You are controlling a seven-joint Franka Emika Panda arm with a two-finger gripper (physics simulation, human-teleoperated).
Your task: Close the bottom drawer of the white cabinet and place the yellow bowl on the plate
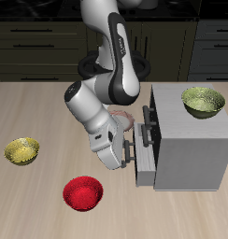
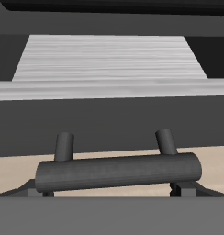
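Note:
The white cabinet (image 1: 191, 140) stands on the table with its bottom drawer (image 1: 145, 166) pulled out a little. In the wrist view the drawer's pale inside (image 2: 109, 60) shows beyond its dark front, and its dark bar handle (image 2: 118, 172) fills the near field. My gripper (image 1: 132, 149) is right at that handle, and its fingers (image 2: 29, 191) look spread to either side of the bar, open. The yellow bowl (image 1: 22, 150) sits far from the cabinet on the table. The plate (image 1: 126, 116) is mostly hidden behind my arm.
An olive-green bowl (image 1: 204, 101) rests on top of the cabinet. A red bowl (image 1: 83, 193) lies near the table's front edge. The handle of the drawer above (image 1: 147, 117) juts out on the cabinet side of my gripper.

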